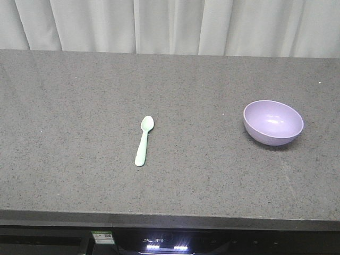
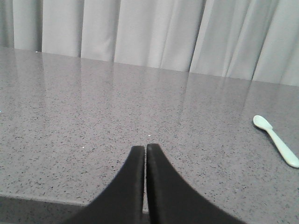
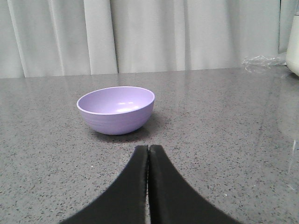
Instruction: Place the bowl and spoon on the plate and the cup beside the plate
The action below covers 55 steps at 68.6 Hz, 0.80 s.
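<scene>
A lavender bowl (image 1: 273, 122) stands upright on the right side of the grey counter, empty; the right wrist view has the bowl (image 3: 116, 109) just ahead and slightly left of my right gripper (image 3: 148, 147), which is shut on nothing. A pale mint spoon (image 1: 144, 141) lies flat near the counter's middle, scoop pointing away. In the left wrist view the spoon (image 2: 275, 140) lies far to the right of my left gripper (image 2: 145, 147), also shut and empty. Neither the plate nor the cup shows in any view. The front view has no gripper in it.
The speckled grey counter (image 1: 69, 133) ends at a dark front edge (image 1: 170, 220), with white curtains (image 1: 170, 24) behind it. At the far right edge of the right wrist view stand a whitish object (image 3: 293, 44) and crumpled clear plastic (image 3: 261, 63).
</scene>
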{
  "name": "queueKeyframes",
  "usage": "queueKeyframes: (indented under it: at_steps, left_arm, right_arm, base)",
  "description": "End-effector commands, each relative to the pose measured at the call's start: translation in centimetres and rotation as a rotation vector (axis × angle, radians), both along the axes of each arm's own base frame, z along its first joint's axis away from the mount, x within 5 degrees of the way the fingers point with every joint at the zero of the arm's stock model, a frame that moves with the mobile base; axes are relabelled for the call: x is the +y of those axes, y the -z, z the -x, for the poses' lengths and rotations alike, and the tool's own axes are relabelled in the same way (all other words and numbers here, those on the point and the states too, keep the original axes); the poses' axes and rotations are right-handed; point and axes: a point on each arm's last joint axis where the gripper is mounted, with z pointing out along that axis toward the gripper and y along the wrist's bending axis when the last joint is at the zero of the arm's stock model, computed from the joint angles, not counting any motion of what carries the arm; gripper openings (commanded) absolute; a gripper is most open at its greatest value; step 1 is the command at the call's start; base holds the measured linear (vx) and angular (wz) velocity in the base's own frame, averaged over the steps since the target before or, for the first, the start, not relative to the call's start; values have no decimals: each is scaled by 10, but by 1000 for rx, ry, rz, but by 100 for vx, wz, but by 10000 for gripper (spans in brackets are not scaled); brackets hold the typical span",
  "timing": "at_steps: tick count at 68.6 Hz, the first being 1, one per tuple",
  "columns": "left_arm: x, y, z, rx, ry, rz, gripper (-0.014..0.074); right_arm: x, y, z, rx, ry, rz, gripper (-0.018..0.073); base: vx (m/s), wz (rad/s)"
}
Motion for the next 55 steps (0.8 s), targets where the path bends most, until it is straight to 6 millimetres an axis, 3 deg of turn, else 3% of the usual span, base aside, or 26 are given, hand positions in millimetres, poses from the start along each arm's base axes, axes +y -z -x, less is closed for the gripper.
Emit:
queueKeyframes:
  at_steps: [1, 55]
  left_arm:
    - [0, 0, 0, -62, 2, 4, -6]
    - [0, 0, 0, -62, 2, 4, -6]
  right_arm:
    - [1, -4, 0, -69, -7, 18, -1]
    - [1, -4, 0, -69, -7, 18, -1]
  base:
    - [0, 0]
    - [0, 0]
